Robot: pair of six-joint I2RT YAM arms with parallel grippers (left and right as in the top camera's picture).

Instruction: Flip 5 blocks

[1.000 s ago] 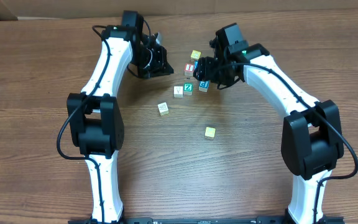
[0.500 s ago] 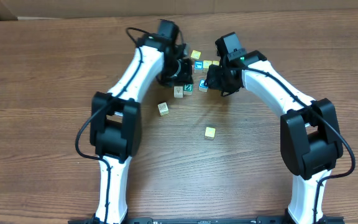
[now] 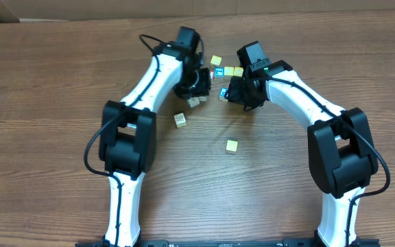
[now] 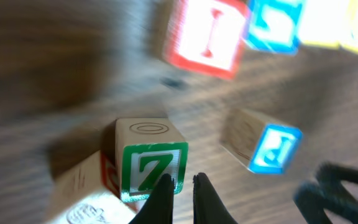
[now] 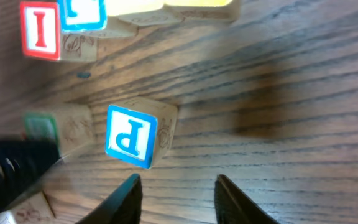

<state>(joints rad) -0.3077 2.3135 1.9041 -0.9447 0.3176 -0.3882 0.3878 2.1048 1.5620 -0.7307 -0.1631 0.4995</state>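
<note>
Shifted left gripper (image 4: 180, 180) hides Z block (image 4: 153, 171) overhead.

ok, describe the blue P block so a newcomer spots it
On the wooden table, find the right gripper. Just ahead of it lies the blue P block: blue-bordered white face with a blue P, unlike the green Z block beside it.

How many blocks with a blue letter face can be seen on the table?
2. The blue "P" block lies just ahead of the right gripper; the other blue-faced block sits beside the red "I" block. The arms may hide more.
</note>
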